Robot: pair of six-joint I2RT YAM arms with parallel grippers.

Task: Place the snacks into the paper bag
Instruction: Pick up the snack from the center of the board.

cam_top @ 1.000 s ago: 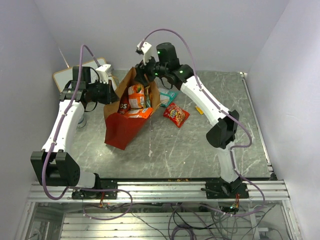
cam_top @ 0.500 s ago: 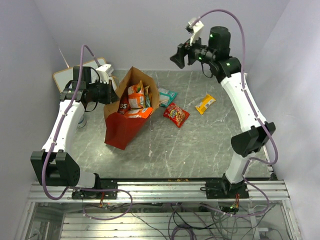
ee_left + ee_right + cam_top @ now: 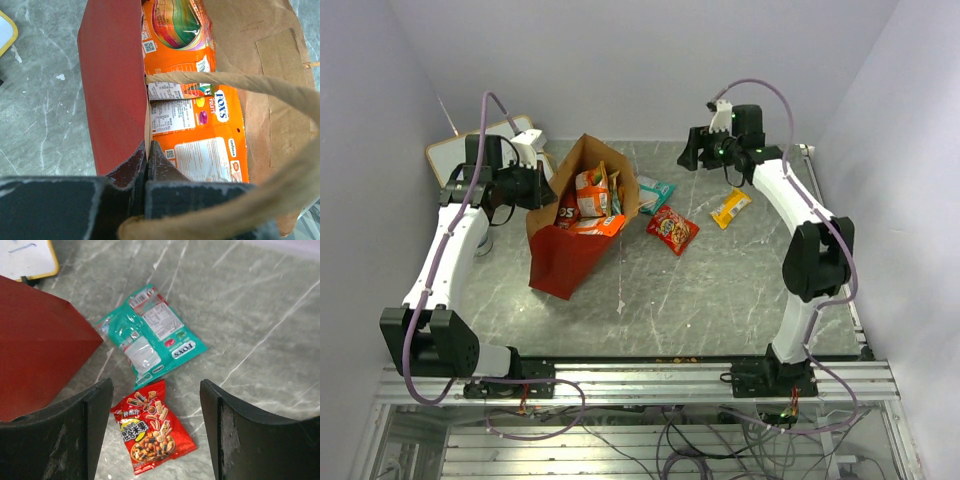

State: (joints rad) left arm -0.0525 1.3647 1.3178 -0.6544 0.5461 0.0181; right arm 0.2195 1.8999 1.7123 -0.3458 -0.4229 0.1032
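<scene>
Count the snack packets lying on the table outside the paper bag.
3: teal packet beside the paper bag, red packet next to the teal one, yellow packet farther right. Others may hide behind the bag.

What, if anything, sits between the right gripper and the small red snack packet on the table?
Nothing visible. Seen from the right wrist, the open right gripper frames the red packet with only air between. The teal packet lies beyond it and the paper bag to the side, neither in the path.

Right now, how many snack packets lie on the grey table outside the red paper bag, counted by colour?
Flat teal foil snack packet: 1
Small red foil snack packet: 1
Small yellow foil snack packet: 1
Total: 3
</scene>
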